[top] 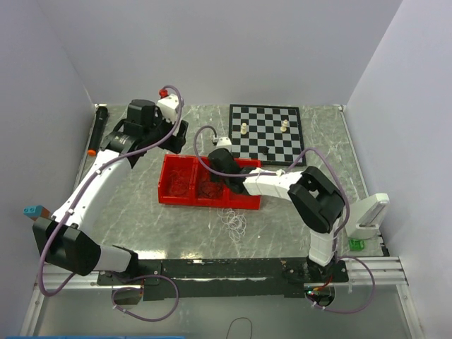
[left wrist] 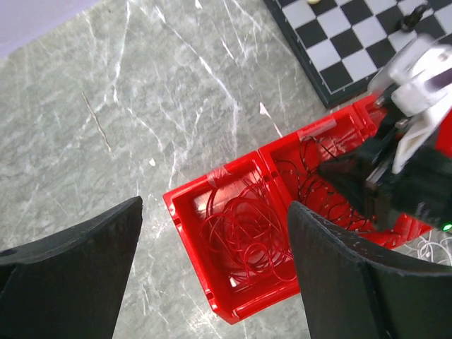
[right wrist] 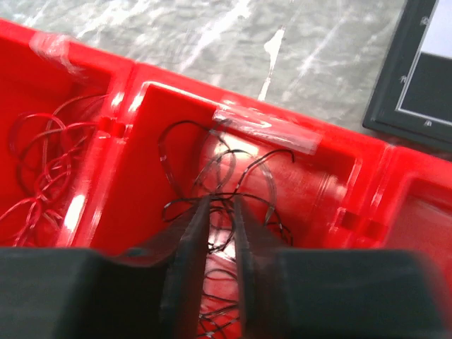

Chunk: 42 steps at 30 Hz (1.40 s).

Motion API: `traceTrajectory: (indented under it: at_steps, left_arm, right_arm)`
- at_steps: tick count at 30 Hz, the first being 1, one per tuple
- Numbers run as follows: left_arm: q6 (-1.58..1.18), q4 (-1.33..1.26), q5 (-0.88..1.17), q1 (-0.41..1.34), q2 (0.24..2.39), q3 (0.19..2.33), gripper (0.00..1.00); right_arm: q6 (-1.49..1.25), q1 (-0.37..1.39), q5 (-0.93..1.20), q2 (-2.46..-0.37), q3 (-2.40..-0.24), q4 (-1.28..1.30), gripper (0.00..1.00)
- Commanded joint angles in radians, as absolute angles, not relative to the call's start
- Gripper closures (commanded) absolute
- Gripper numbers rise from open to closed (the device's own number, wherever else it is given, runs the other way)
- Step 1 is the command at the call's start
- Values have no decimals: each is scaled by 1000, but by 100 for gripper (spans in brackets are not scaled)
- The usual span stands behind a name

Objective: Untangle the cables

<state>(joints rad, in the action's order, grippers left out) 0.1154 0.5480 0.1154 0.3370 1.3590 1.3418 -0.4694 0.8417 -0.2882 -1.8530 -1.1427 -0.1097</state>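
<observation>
Grey, white-veined marble-look table top (top: 141, 219): carries everything listed below.

White-and-black left arm (top: 92, 187): reaches up the left side of the table. Its left gripper (left wrist: 215, 208) hangs above the table just beyond the tray's left end, with the two black fingers (left wrist: 78, 261) spread wide and nothing between them.

White-and-black right arm (top: 275, 185): stretches leftward over the tray. Its right gripper (right wrist: 219, 205) is lowered into the middle compartment. The fingers (right wrist: 187, 247) stand almost together, with only a narrow slit between them. Black strands run into that slit, and whether they are pinched cannot be told.

Black-and-white chequered chessboard (top: 267, 134): lies flat at the far side, just behind the tray's right end.

Red plastic tray (top: 162, 189): one row of three compartments, set mid-table, with strips of clear tape on its far rim.

Red wire bunch (left wrist: 244, 236): thin tangled loops, lying in the left compartment.

Black wire bunch (right wrist: 212, 173): thin tangled loops, lying in the middle compartment under the right gripper.

White wire bunch (top: 233, 220): thin loops, lying on the bare table just in front of the tray.

Black rod with an orange tip (top: 97, 131): lies along the far left edge.

Pale chess pieces (top: 244, 129): two, upright on the board, well apart.
</observation>
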Motion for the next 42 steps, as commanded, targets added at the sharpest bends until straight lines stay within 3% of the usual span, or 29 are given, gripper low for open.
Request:
traceTrajectory:
  at_steps: [1, 4, 12, 21, 26, 30, 33, 37, 42]
  left_arm:
    - [115, 552, 136, 330, 1361, 1416, 12]
    - [95, 541, 126, 327, 1364, 1410, 12]
    - [109, 518, 141, 313, 1347, 1348, 14]
    - [117, 526, 146, 295, 1374, 1387, 18]
    - [114, 532, 169, 282, 1399, 1440, 23]
    - [123, 541, 192, 281, 1419, 1466, 24]
    - [136, 549, 207, 279, 1425, 1473, 24]
    - [164, 558, 242, 281, 1428, 1474, 23]
    - [181, 560, 270, 282, 1419, 1465, 22]
  right_arm:
    - [-494, 850, -334, -1852, -1215, -66, 61]
    - [-483, 845, -319, -1798, -1221, -81, 43]
    - [-494, 835, -278, -1687, -1190, -81, 30]
    - [-466, 740, -154, -1539, -1065, -181, 32]
    - [-416, 716, 23, -1382, -915, -259, 43]
    - [-406, 713, 259, -1310, -806, -320, 74]
    - [-432, 712, 424, -1290, -758, -363, 87]
    - [-456, 698, 524, -1347, -782, -350, 95]
    - [-453, 661, 528, -1508, -935, -256, 96]
